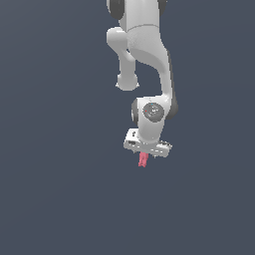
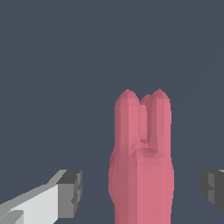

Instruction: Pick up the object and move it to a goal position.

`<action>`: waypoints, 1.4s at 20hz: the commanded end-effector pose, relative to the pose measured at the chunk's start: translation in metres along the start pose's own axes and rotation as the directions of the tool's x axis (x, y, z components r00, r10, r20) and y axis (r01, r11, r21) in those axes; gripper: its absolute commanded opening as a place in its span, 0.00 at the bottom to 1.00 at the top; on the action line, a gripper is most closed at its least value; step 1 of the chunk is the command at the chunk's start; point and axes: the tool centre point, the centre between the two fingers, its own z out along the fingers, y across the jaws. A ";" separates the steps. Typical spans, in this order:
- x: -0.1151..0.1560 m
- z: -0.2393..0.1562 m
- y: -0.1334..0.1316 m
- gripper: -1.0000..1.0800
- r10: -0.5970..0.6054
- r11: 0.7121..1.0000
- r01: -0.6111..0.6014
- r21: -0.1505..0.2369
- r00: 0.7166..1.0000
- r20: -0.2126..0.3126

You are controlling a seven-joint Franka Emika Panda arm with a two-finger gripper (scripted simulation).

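The object is a slim pink-red piece with a forked, notched end. In the wrist view it stands between my two fingers. The gripper is open: one dark pad and the other pad each stand apart from the object, with a gap on both sides. In the exterior view the object pokes out just below the white gripper, near the middle of the view. The fingertips do not show in that view.
The white arm reaches down from the top of the exterior view. All around is a plain dark grey surface. No goal marker shows.
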 end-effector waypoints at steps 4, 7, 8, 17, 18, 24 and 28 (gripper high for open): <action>0.001 0.013 -0.001 0.96 0.001 1.000 -0.001 0.000 1.000 -0.001; 0.001 0.014 -0.001 0.00 0.001 1.000 -0.001 0.000 1.000 -0.001; 0.001 0.014 -0.001 0.00 0.001 1.000 -0.001 0.000 1.000 -0.001; 0.001 0.013 0.000 0.00 0.001 1.000 -0.001 0.000 1.000 -0.001; 0.001 0.013 0.000 0.00 0.001 1.000 -0.001 0.000 1.000 -0.001; -0.005 0.006 0.008 0.00 0.001 1.000 -0.001 0.000 1.000 -0.001; -0.013 -0.003 0.018 0.00 0.001 1.000 -0.001 0.000 1.000 -0.001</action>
